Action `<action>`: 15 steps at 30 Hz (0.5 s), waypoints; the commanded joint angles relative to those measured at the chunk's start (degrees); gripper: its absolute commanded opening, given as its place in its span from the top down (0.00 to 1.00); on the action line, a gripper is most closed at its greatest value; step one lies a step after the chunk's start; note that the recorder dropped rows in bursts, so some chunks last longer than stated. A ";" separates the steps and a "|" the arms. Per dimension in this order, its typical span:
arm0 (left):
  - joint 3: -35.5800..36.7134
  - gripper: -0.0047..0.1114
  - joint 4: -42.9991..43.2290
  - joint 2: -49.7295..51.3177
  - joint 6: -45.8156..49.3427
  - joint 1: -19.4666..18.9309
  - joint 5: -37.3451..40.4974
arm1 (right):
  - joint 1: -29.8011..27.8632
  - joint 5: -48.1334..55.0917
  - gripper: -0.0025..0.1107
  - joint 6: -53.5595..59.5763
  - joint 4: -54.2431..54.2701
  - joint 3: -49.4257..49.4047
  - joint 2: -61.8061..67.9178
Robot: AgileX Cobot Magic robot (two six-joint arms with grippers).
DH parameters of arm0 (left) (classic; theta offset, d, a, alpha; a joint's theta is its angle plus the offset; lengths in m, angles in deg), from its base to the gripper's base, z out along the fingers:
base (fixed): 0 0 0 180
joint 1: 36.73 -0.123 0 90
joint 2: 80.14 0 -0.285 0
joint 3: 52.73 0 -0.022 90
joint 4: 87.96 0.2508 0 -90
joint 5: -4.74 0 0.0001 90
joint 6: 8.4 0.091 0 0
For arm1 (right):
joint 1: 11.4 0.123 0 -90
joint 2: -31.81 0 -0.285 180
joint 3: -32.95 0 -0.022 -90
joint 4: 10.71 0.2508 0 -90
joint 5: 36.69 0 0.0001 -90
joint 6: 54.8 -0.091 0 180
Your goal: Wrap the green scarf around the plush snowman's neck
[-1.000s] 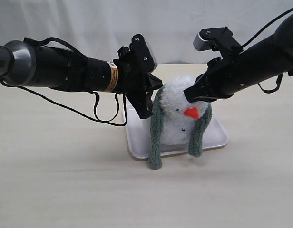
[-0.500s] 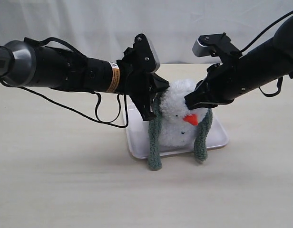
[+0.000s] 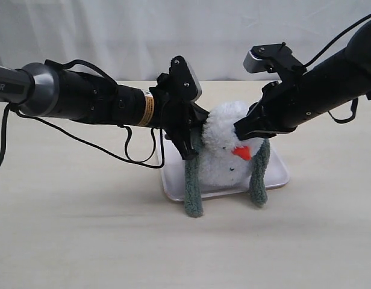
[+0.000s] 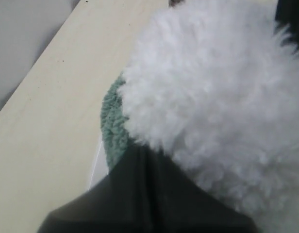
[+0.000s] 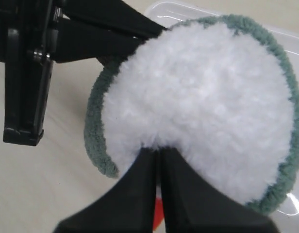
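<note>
Drape done, wrap not yet. Green scarf (image 3: 193, 186) runs behind plush snowman's (image 3: 224, 162) neck. Both ends hang down front, one each side of orange nose (image 3: 242, 153), and trail over near rim of white tray (image 3: 280, 176) toward table (image 3: 83, 241). Snowman sits upright in tray, mid-scene.

Left gripper (image 3: 194, 133) is at snowman's own right side. Jaws look closed, tip at seam btw scarf & fluff; can't tell if it pinches fabric. Right gripper (image 3: 246, 129) has jaws closed together, tips pressed into head fluff just above nose, no scarf btw them.

Step in hand, prob.: seating scarf into neck crease. Next move needs a grip on one hanging end, carried across front w/o tipping snowman.
</note>
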 commanded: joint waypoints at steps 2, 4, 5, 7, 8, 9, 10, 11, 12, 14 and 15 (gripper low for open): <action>-0.94 0.96 -1.02 -1.08 -0.56 0.03 -3.58 | 0.01 0.50 0.94 -0.10 -1.12 -0.56 0.42; -0.94 0.96 -0.86 -1.94 -1.85 0.03 -3.85 | 0.01 0.50 0.94 -0.10 -1.12 -0.56 0.42; -0.94 0.96 -0.70 -2.27 -2.68 0.03 -3.61 | 0.01 0.50 0.94 -0.10 -1.12 -0.56 0.42; -0.84 0.96 -0.20 -3.59 -4.61 0.03 -3.34 | 0.01 0.50 0.94 0.01 -1.12 -0.56 0.42; -0.72 0.96 -0.20 -4.36 -5.01 -0.06 -3.04 | 0.01 0.50 0.94 0.01 -1.12 -0.46 0.42; -0.62 0.96 0.71 -5.21 -5.31 -0.06 -2.25 | 0.01 0.39 0.94 0.11 -1.12 -0.21 0.42; -0.62 0.96 2.09 -5.94 -6.54 -0.06 -1.68 | 0.01 0.30 0.94 0.11 -1.12 0.03 0.42; -0.62 0.96 4.05 -6.70 -8.25 -0.06 -1.40 | 0.01 0.17 0.94 0.11 -0.90 0.17 0.26; -0.62 0.96 6.24 -7.49 -10.42 -0.06 -1.17 | 0.01 0.17 0.94 0.11 -0.64 0.41 0.31; -0.62 0.96 10.61 -8.73 -14.23 -0.06 -1.17 | 0.01 0.17 0.94 0.26 -0.66 0.66 0.10; -0.62 0.96 12.09 -9.25 -15.88 -0.06 -1.17 | 0.01 0.17 0.94 0.26 -0.66 0.92 -0.03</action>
